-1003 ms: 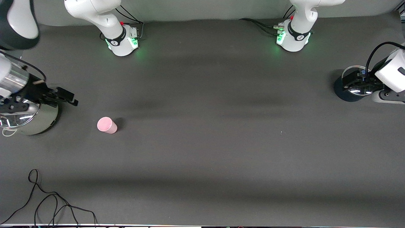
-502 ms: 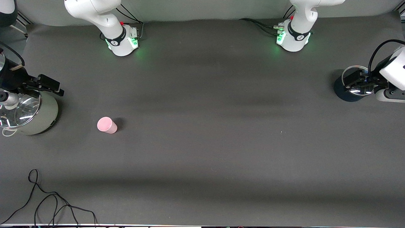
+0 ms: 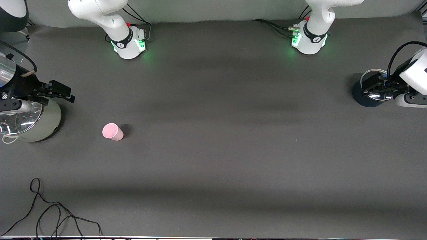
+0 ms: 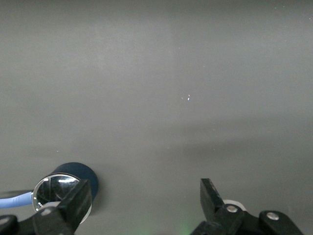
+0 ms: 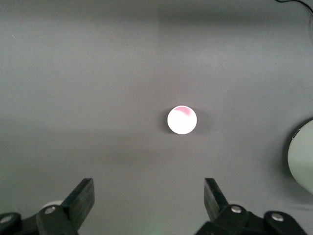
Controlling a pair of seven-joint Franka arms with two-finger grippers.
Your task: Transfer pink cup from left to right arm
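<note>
The pink cup [image 3: 112, 131] stands on the dark table toward the right arm's end, held by nothing. In the right wrist view the pink cup [image 5: 182, 120] shows from above, apart from the fingers. My right gripper [image 3: 66, 93], also seen in its wrist view [image 5: 149, 198], is open and empty by the silver pot's rim. My left gripper [image 3: 368, 85], also seen in its wrist view [image 4: 144, 200], is open and empty over a dark blue pot at the left arm's end.
A silver pot [image 3: 46, 123] with a glass lid stands beside the cup at the right arm's end; its edge shows in the right wrist view [image 5: 301, 156]. A dark blue lidded pot [image 3: 362, 98] shows in the left wrist view [image 4: 88, 176]. A black cable [image 3: 50, 213] lies near the front edge.
My right gripper rose away from the cup toward the right arm's end, then came back a little. The left gripper shifted slightly. The cup has not moved.
</note>
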